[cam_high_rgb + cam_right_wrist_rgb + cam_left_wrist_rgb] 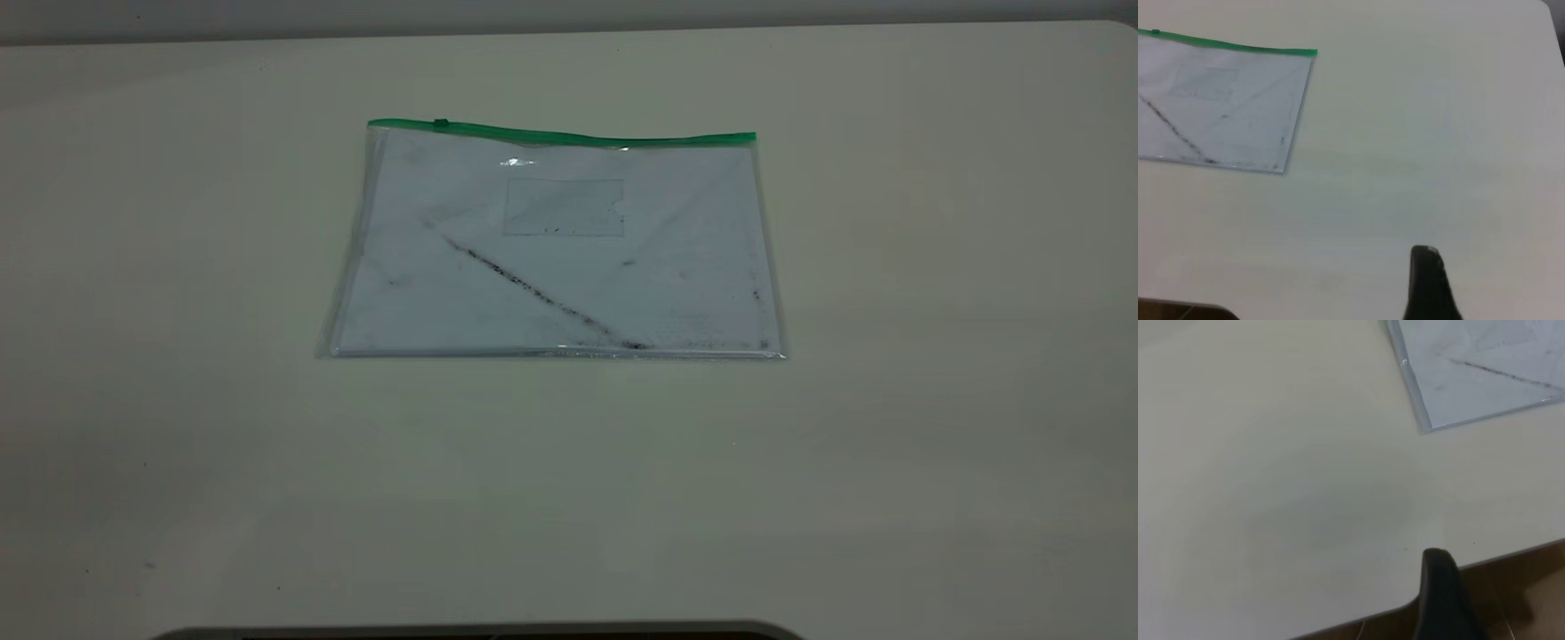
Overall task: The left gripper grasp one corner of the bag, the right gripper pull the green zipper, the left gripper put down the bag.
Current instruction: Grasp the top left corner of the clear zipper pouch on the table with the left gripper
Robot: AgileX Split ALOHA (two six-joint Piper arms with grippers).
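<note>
Bag [551, 253] lies flat at the middle of the table [178, 444], its zipper [569, 135] running along the 12 o'clock edge in the exterior view, with the slider tab [440, 124] near the 10 o'clock corner. Neither arm shows in that view.

The left pincer [1441, 587] hangs by the table's near edge, well apart from the bag; only one dark fingertip shows in its wrist view, so I cannot tell whether it is apart or together. The right pincer [1426, 280] is likewise well clear of the bag, one tip showing, its state also not to be told.

The step in hand seems to be the first: the left pincer taking a corner. Since the slider sits at the left end of the zipper, a grip on the 10 o'clock corner just beside it would anchor the bag against the pull. The film lies flush on the table, so the lower finger will probably need to slide under the edge at a shallow angle, pinching plastic only and leaving the slider free for the right pincer.
</note>
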